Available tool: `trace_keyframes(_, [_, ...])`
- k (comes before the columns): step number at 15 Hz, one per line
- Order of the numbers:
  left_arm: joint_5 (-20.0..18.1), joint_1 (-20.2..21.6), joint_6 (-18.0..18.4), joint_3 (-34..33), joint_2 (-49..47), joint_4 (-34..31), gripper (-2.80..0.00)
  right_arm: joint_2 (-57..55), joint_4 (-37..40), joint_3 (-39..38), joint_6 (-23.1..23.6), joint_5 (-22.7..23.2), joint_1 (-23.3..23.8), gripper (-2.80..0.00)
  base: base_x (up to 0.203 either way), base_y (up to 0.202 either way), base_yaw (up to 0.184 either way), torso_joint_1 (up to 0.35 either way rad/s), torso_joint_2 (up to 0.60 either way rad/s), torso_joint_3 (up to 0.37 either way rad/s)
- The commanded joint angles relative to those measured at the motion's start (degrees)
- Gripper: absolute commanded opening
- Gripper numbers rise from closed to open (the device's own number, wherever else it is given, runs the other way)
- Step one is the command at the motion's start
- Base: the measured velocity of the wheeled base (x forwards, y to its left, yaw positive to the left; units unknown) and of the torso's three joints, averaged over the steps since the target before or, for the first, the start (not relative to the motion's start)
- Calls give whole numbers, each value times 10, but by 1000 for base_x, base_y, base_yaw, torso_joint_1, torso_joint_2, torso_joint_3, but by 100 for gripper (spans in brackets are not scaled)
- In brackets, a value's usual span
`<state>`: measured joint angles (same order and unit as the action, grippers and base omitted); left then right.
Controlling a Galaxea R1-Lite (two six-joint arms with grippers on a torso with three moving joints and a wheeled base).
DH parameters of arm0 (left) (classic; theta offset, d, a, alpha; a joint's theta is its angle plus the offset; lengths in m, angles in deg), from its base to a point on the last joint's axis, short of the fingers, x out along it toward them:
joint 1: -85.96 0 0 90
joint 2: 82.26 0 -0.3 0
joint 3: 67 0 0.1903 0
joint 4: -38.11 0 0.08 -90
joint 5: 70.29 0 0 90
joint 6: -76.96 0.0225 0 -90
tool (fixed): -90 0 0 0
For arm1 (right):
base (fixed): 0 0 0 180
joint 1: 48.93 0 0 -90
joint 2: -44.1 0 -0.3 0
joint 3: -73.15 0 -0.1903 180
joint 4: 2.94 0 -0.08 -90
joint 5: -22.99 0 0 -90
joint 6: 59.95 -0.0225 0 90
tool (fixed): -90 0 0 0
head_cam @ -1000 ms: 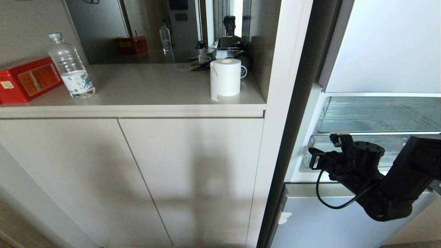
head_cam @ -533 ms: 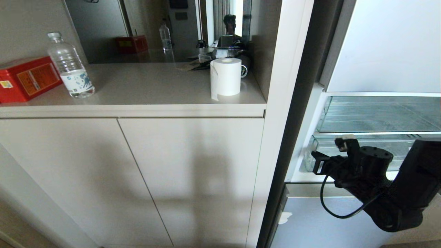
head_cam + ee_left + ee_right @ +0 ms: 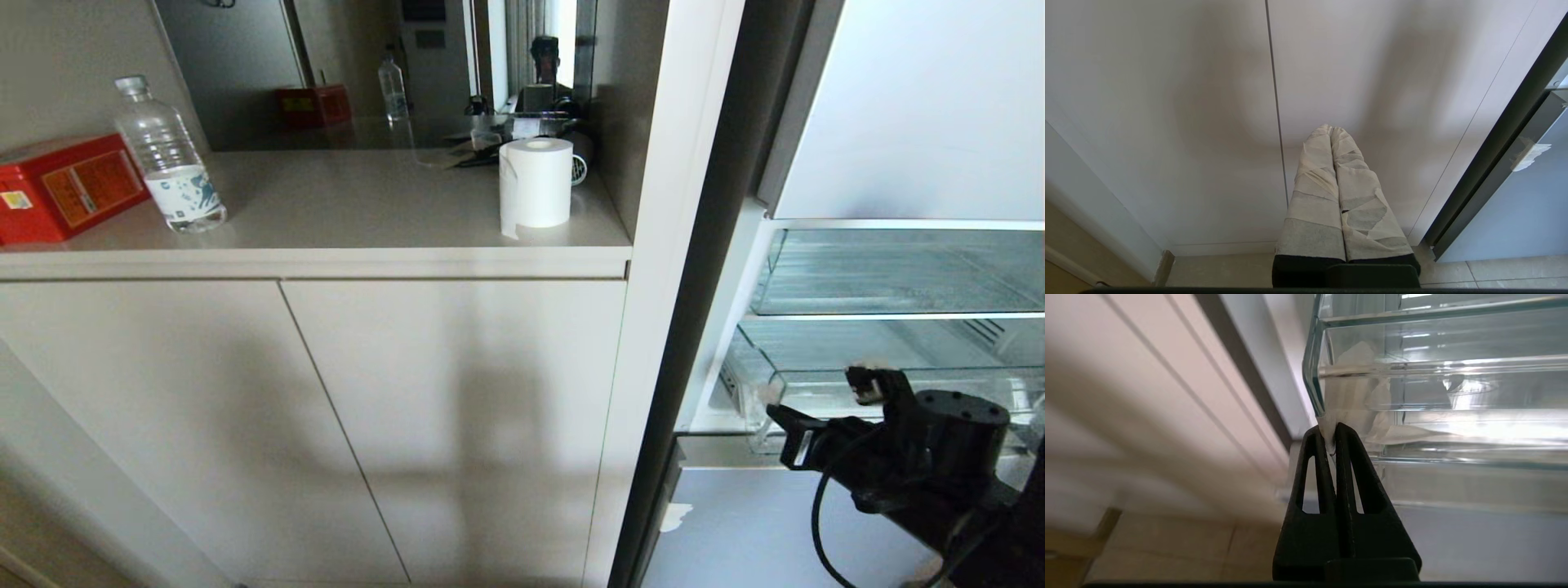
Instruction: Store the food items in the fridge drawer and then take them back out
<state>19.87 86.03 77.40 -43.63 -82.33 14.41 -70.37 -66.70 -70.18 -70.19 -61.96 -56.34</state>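
The right end effector (image 3: 1331,430), black with 2 tapered fingers, was seen clenched on a piece of white tape (image 3: 1349,416) fixed at the front left corner of the wide, clear plastic fridge drawer (image 3: 890,384). In the head view, the same end effector (image 3: 771,396) was located low at the right, at the drawer's thick front lip, with the drawer drawn partly out beneath a glass shelf (image 3: 898,273) of the open fridge. No round red food items could be made out in the drawer. The left end effector (image 3: 1331,130), wrapped in pale tape, was held pressed together and empty before the beige cabinet doors (image 3: 1208,102). On the beige table (image 3: 367,212) to the left of the fridge stood a white paper roll (image 3: 535,184), a clear plastic water bottle (image 3: 167,159) and a red box (image 3: 61,188), well apart from the drawer.
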Motion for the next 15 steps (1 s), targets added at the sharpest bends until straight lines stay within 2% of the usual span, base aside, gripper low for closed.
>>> trace_keyframes(1, [0, 0, 0, 0, 0, 0, -280, 46, -5, -52, -6, -2, 0, -280, 0, 0, 0, 0, 0, 0])
trace_keyframes(6, [0, 0, 0, 0, 0, 0, -280, 66, -5, -96, -15, -5, 0, -280, 0, 0, 0, 0, 0, 0])
trace_keyframes(7, [0, 0, 0, 0, 0, 0, -280, 66, -5, -96, -14, -6, 0, 0, 0, 0, 0, 0, 0, 0])
trace_keyframes(11, [0, 0, 0, 0, 0, 0, -280, 93, -5, -118, -17, -5, 0, 0, 0, 0, 0, 0, 0, 0])
trace_keyframes(15, [0, 0, 0, 0, 0, 0, -280, 191, 9, -132, -27, -13, 7, 0, 0, 0, 0, 0, 0, 0])
